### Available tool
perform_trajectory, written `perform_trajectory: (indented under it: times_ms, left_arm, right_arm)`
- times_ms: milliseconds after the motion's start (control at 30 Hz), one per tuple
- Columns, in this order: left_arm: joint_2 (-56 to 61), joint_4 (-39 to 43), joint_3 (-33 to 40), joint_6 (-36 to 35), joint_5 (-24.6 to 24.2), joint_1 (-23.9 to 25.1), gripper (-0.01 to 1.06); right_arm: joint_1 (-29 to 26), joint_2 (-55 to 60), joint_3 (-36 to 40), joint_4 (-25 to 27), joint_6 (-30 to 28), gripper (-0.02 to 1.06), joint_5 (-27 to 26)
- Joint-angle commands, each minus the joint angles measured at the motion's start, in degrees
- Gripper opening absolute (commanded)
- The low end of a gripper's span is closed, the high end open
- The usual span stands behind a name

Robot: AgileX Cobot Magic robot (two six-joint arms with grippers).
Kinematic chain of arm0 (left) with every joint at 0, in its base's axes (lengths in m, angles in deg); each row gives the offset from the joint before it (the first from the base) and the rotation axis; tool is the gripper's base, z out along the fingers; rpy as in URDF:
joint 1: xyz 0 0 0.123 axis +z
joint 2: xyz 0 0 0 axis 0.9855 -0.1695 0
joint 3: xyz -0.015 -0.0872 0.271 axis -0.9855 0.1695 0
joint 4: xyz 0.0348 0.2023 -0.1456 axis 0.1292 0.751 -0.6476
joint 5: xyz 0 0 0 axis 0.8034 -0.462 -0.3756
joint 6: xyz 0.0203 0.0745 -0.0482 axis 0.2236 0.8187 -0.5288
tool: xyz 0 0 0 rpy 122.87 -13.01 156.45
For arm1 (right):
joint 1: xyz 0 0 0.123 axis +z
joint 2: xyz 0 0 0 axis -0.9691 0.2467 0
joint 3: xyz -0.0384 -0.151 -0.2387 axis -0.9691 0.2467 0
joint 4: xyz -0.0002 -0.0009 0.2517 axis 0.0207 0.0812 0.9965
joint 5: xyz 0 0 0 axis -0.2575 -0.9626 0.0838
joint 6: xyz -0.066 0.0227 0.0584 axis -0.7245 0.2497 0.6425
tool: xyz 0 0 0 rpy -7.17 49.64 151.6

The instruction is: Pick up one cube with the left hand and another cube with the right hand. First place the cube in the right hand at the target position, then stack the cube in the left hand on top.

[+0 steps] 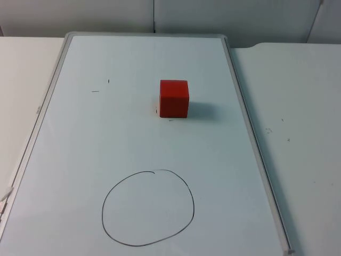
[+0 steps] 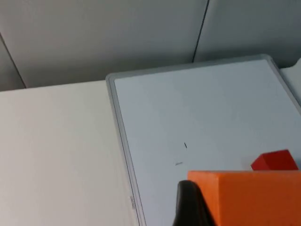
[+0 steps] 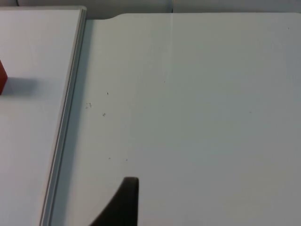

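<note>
I am looking across a white table top [image 1: 298,106] that is ending at a grey partition wall [image 1: 106,16]; a dark vertical seam is running down that wall; a whiteboard [image 1: 133,138] with a pale metal frame is lying flat on the table; soft, even light is falling, casting faint shadows.

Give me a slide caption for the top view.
Red cube sits on a whiteboard, beyond an empty hand-drawn circle.
</note>
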Motion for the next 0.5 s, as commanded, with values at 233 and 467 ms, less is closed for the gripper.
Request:
perform_trajectory:
  times_ms: [233,467]
  left_arm:
    - [21.69,-0.70,21.79,-0.62,1.68,-0.33,0.11]
    - [35.32,-0.70,31.18,-1.08,-0.19,-0.33,0.11]
  right_arm:
    - [-0.29,-0.23,0.39,0.10,-0.32,1.05,-0.48]
    - [-0.29,-0.23,0.39,0.21,-0.43,1.05,-0.48]
